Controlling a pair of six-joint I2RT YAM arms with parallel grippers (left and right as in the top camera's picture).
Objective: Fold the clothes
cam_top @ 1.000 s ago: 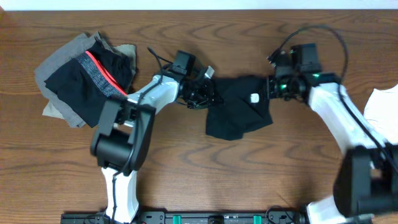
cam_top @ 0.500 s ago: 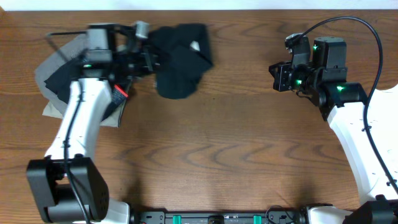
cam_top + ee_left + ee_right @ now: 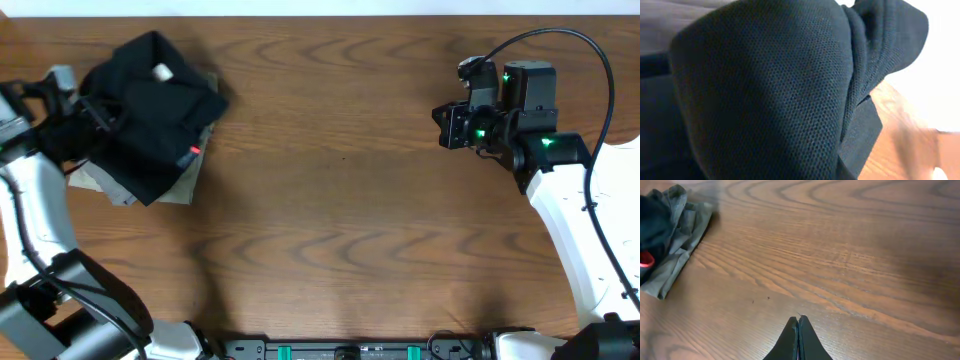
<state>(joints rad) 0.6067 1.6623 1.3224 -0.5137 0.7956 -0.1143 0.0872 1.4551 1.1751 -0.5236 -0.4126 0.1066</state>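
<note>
The folded black T-shirt, white neck label up, is held up over the pile of clothes at the far left. My left gripper is at the shirt's left edge, shut on its fabric. Black knit cloth fills the left wrist view and hides the fingers. Under the shirt, a tan piece and a bit of red band stick out. My right gripper hovers over bare wood at the right, shut on nothing, its fingertips pressed together.
The wooden table stretches between the two arms. In the right wrist view the pile's edge shows far left as grey-green cloth with black and red beside it. The table's back edge runs close behind the pile.
My left arm has swung the black T-shirt from the table's middle across to the left and over the pile. The right arm rose about a second ago and has stayed still since.
</note>
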